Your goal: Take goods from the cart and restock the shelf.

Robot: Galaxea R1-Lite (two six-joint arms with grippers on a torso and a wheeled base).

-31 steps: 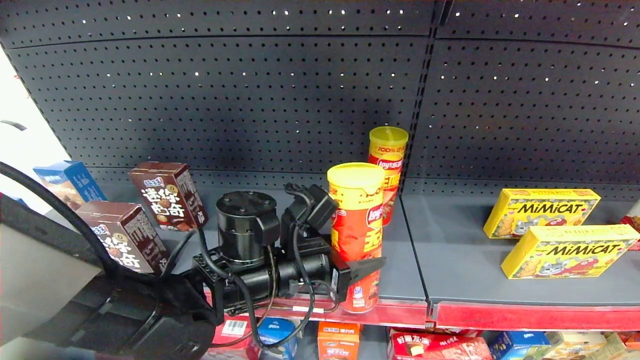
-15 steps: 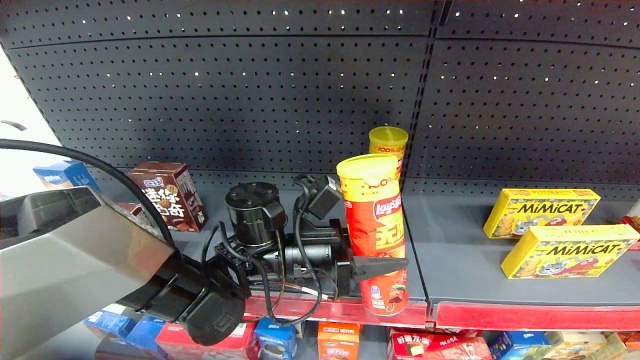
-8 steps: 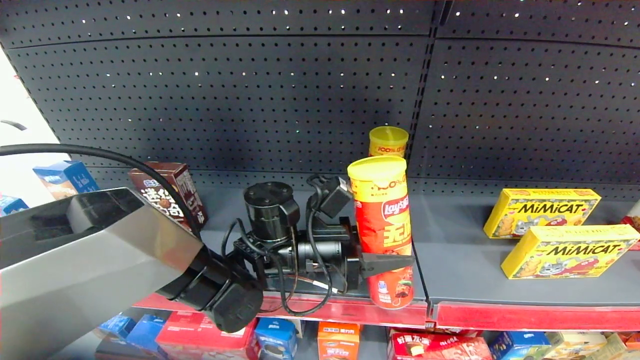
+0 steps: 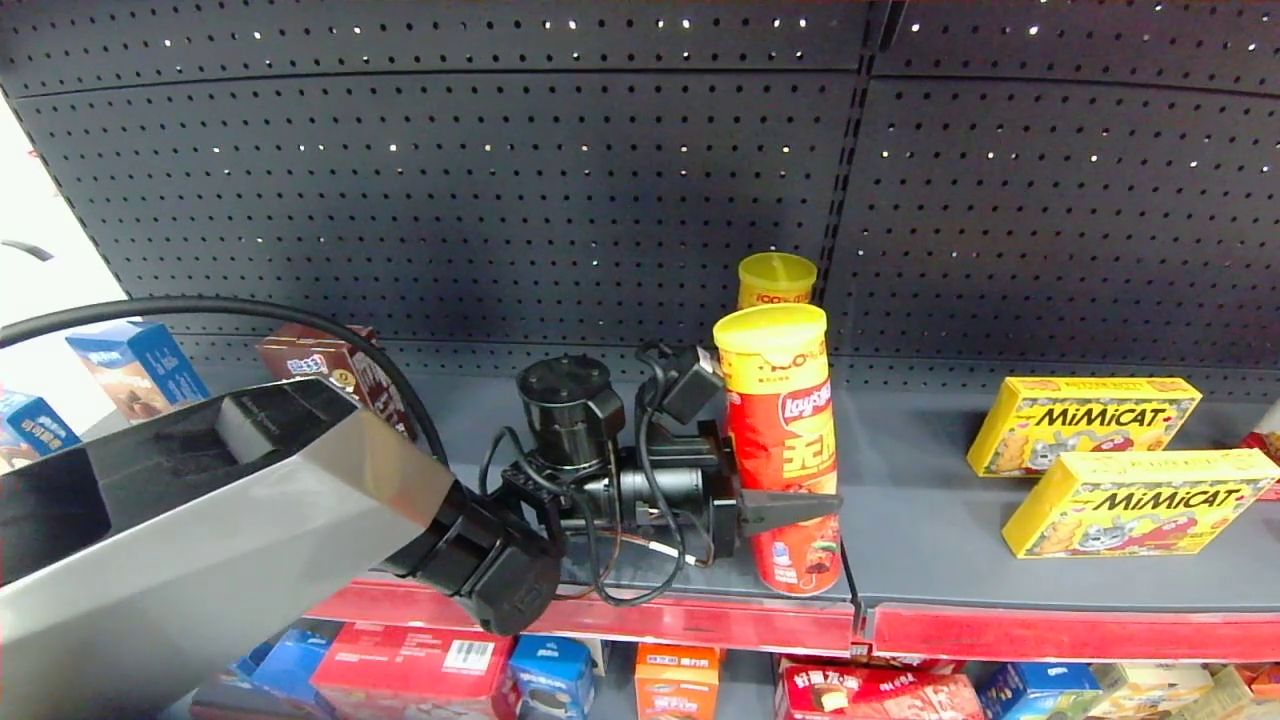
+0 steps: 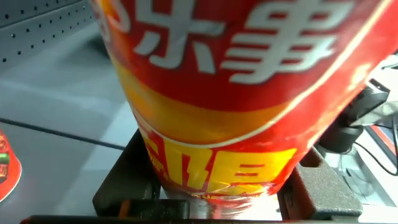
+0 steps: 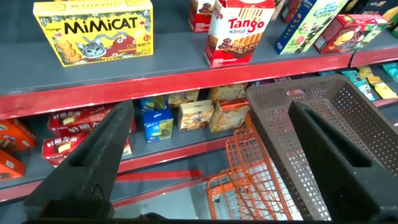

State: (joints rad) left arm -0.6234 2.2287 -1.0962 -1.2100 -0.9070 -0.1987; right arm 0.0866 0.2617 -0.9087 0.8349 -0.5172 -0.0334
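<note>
A red chips can with a yellow lid stands upright at the front edge of the grey shelf. My left gripper is shut on its lower half from the left. A second, matching can stands right behind it by the pegboard. In the left wrist view the held can sits between the gripper pads. I cannot tell if its base touches the shelf. My right gripper hangs open over the aisle, above the grey perforated cart basket.
Brown cookie boxes and blue boxes stand left of my arm. Two yellow cat boxes lie at the right, with bare shelf between them and the can. The red shelf lip runs along the front, with packed goods below.
My left arm has carried the can to the right and farther onto the shelf, in front of the second can. It now hides more of the brown boxes.
</note>
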